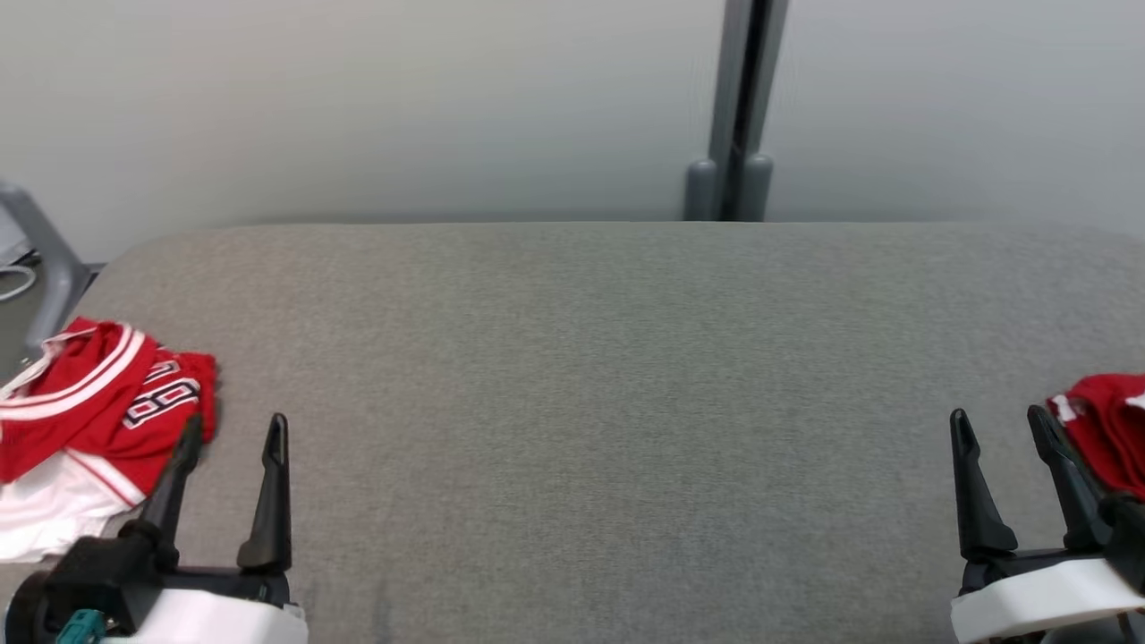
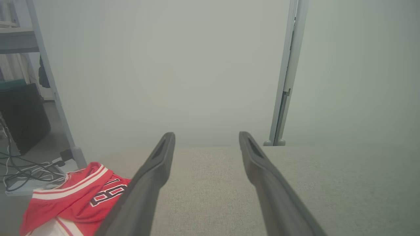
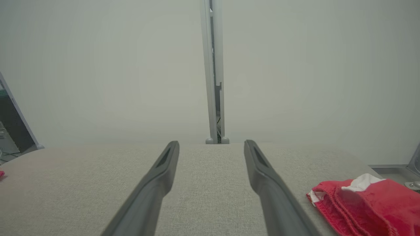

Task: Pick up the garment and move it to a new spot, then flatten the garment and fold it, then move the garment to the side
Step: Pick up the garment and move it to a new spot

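Centrally table [image 1: 581, 358] open; jersey [image 1: 98, 402] left edge, cloth [image 1: 1105, 429] right.

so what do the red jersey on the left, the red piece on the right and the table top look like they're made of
Left jersey: thin, smooth sports fabric, probably polyester; it drapes in soft folds with printed numerals. Right red garment: thicker, matte knit, judging by the ribbed edge. Table top: woven grey cloth cover, matte, fine heathered weave.
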